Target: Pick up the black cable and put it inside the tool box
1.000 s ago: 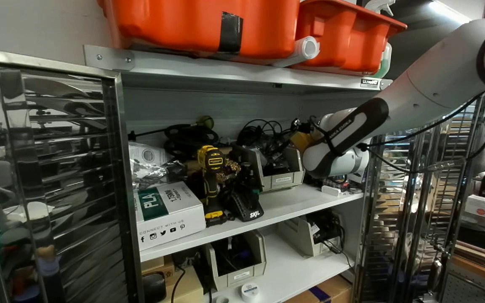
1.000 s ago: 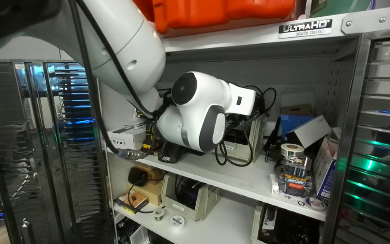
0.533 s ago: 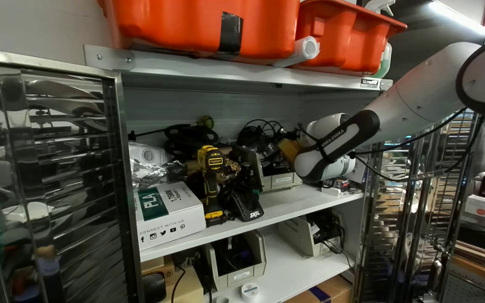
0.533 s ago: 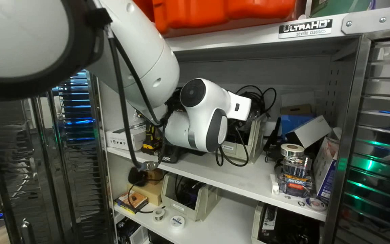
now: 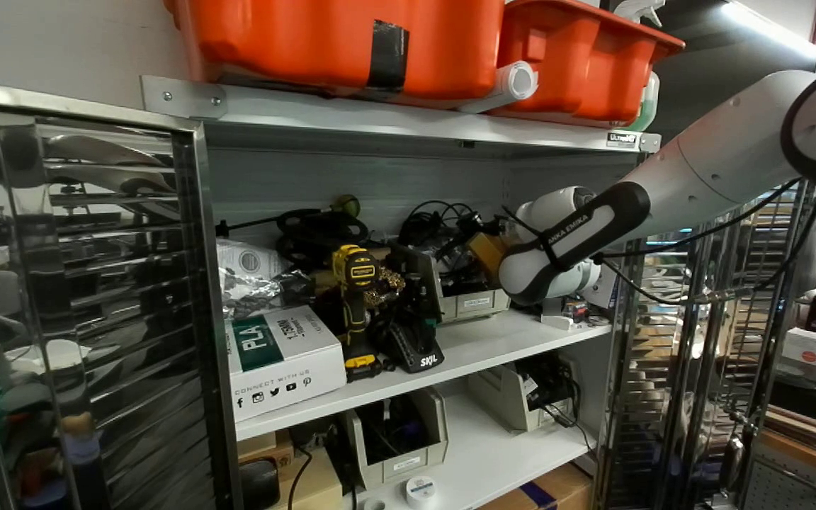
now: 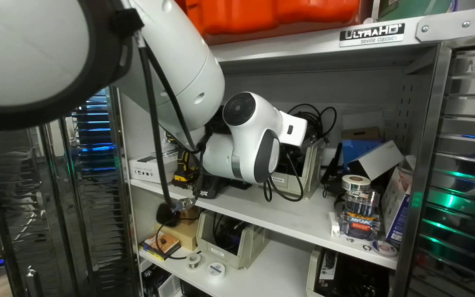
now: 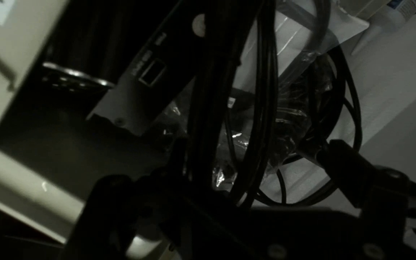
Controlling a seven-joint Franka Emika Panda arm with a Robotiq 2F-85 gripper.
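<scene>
In the wrist view the end effector [image 7: 256, 150] is seen released, its two fingers [image 7: 343, 173] held wide apart. Black cables [image 7: 208, 108] are shown between them: a thick bundle is set just beside the finger on the left of that view, and thinner strands are looped next to it, towards the middle of the gap. Whether any cable is touched cannot be told in the dim light, nor which is the task's own. Crinkled clear plastic [image 7: 294, 115] and a dark device with a rectangular port [image 7: 168, 61] can be made out around them. In both exterior views cables are heaped in a pale bin [image 5: 455, 309], with loops raised above its walls; part of the bin is covered by the wrist of the arm [image 6: 250, 148], by which the end effector is largely hidden. At the same level of the cabinet [image 5: 380, 117], a yellow and black drill [image 5: 355, 304] is stood upright between a white box [image 5: 309, 361] and a black SKIL unit [image 5: 411, 347]. In an exterior view a roll of tape [image 6: 356, 183] is stacked on packs of batteries [image 6: 359, 227]. Two more pale bins [image 5: 433, 457] are placed lower down. Which container is the tool box cannot be told.
</scene>
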